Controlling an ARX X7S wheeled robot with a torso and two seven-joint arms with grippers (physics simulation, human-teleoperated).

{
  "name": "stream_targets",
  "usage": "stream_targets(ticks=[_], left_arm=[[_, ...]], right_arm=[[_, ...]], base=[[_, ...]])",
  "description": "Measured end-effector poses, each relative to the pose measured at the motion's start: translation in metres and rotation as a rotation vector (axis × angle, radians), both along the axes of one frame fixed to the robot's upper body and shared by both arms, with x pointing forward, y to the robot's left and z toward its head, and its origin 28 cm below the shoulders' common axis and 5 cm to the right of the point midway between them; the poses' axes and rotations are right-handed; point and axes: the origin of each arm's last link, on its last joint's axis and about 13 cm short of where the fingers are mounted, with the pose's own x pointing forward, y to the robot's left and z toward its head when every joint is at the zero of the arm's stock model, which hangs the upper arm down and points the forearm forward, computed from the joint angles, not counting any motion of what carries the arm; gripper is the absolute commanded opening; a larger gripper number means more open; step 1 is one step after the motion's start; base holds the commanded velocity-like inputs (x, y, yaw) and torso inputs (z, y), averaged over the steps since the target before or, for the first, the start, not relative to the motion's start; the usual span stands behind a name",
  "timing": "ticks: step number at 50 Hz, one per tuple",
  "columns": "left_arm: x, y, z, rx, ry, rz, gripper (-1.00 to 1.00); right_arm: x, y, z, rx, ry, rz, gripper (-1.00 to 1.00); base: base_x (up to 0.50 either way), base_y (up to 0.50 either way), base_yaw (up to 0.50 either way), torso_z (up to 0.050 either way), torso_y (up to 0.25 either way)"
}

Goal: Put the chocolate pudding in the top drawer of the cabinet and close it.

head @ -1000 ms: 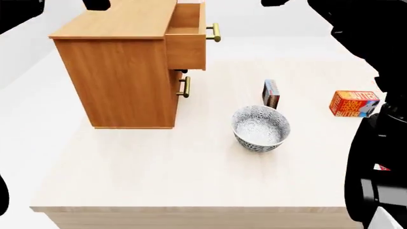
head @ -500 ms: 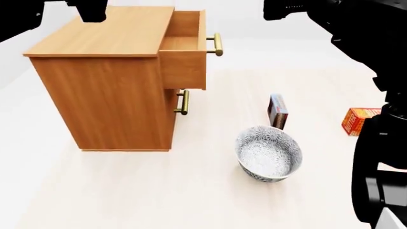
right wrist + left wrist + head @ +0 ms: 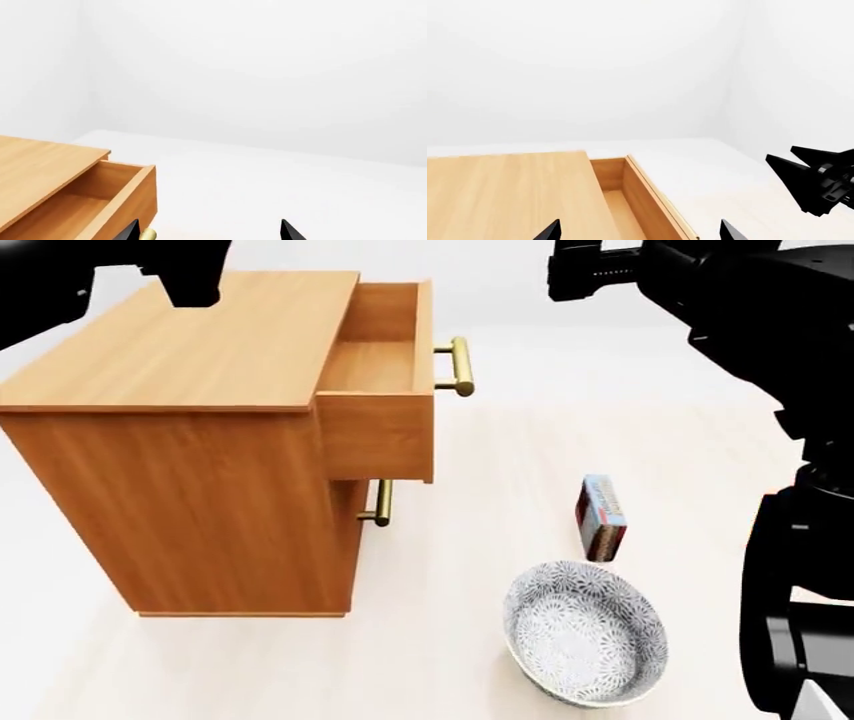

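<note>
No lettering reads on the chocolate pudding (image 3: 602,517); both jaws stand spread, empty.

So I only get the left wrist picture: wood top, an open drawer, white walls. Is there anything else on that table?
Observer: Yes. The head view shows a patterned bowl in front of the cabinet.
Operator: Where's the pudding?
Observer: The chocolate pudding stands upright just behind the bowl, untouched.
Operator: Is there only one drawer?
Observer: No. Below the open top drawer is a lower drawer, shut; its brass handle shows.
</note>
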Motion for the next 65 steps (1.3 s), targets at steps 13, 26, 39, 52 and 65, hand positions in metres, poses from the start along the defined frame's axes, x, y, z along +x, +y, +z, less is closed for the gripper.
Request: stream_targets(ticks=[13, 26, 39, 52, 65], left_arm=[[0.000, 0.001, 0.002, 0.005, -0.008, -0.005, 1.00], [-0.004, 0.002, 0.003, 0.004, -0.019, -0.003, 1.00], [-0.012, 0.002, 0.009, 0.005, -0.042, -0.003, 1.00], [-0.026, 0.001, 0.017, 0.012, -0.068, -0.001, 1.00], [-0.038, -0.001, 0.024, 0.023, -0.113, -0.031, 1.00]], right_arm=[[0.000, 0.002, 0.002, -0.008, -0.002, 0.006, 1.00], [0.002, 0.005, 0.006, -0.005, 0.024, 0.022, 1.00], [0.017, 0.022, 0.034, 0.027, 0.149, 0.081, 1.00], [0.031, 0.047, 0.060, 0.037, 0.334, 0.159, 1.00], [0.028, 0.073, 0.057, 0.027, 0.474, 0.210, 1.00]], base=[[0.31, 0.05, 0.00, 0.000, 0.001], [0.08, 0.03, 0.00, 0.000, 0.000], [0.00, 0.00, 0.00, 0.000, 0.000], [0.00, 0.00, 0.00, 0.000, 0.000], [0.00, 0.00, 0.00, 0.000, 0.000]])
